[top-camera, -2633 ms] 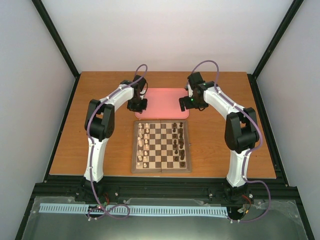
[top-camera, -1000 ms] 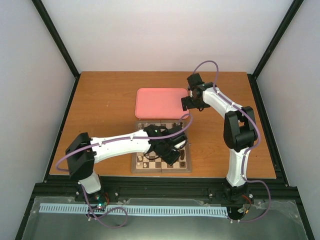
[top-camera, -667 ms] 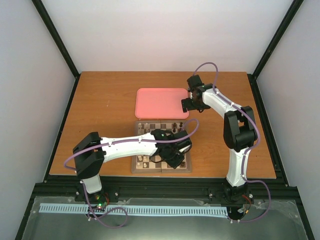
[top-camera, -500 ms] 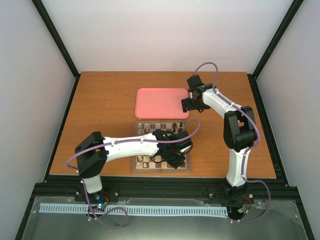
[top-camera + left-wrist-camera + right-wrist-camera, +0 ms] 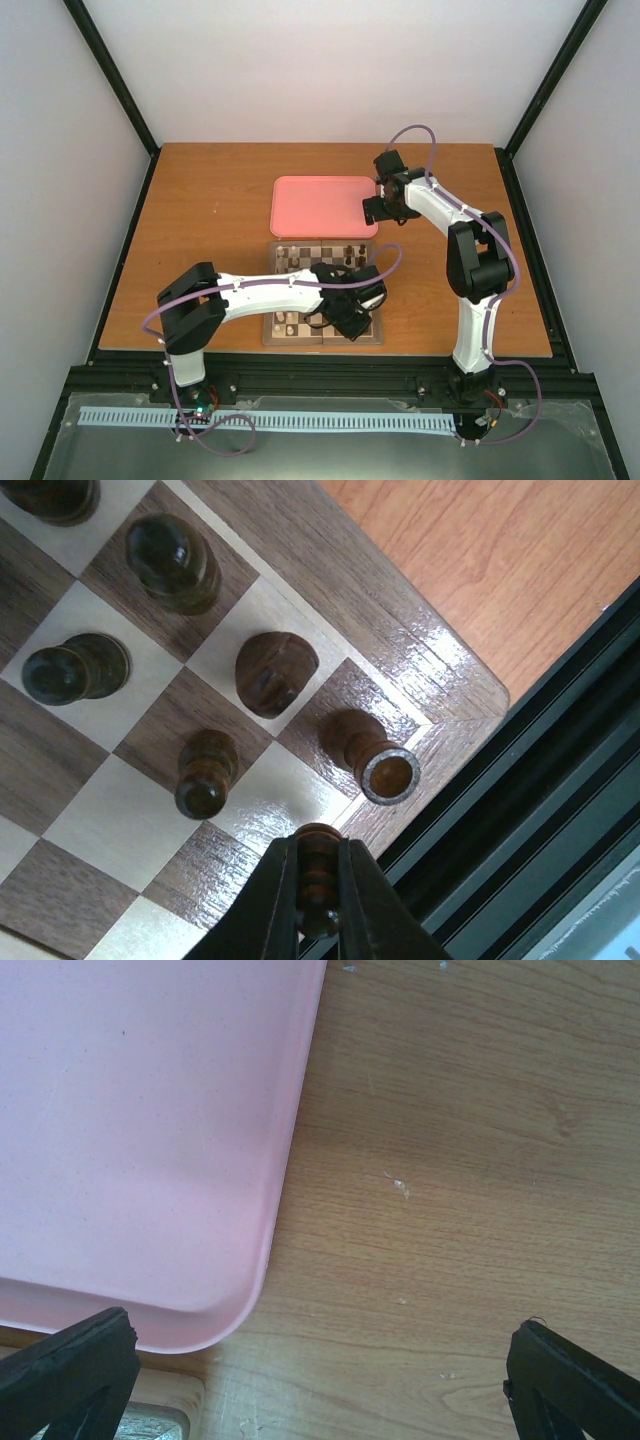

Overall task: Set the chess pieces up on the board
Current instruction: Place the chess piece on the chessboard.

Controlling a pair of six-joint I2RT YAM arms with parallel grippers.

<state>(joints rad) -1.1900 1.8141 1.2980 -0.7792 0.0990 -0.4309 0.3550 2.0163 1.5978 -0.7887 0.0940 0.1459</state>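
Note:
The wooden board (image 5: pixel 322 296) lies at the table's near middle. My left gripper (image 5: pixel 352 322) hangs over its near right corner, shut on a dark brown chess piece (image 5: pixel 318 875) held between the fingers above the board's corner edge (image 5: pixel 440 680). Several dark pieces stand on the squares there, among them a pawn (image 5: pixel 203 773) and a knight (image 5: pixel 274 672); one dark piece (image 5: pixel 370 756) stands upright on the corner square. My right gripper (image 5: pixel 379 208) is open and empty over bare table beside the pink tray; its fingertips (image 5: pixel 70 1360) show wide apart.
The pink rounded tray (image 5: pixel 322 205) lies behind the board; its corner shows in the right wrist view (image 5: pixel 150 1140). Cream-white pieces stand on the board's left side (image 5: pixel 288 318). A black rail (image 5: pixel 560 780) runs along the table's near edge.
My left arm swung from the tray down across the board to its near right corner, carrying a dark piece. The right gripper shifted slightly off the tray's right edge.

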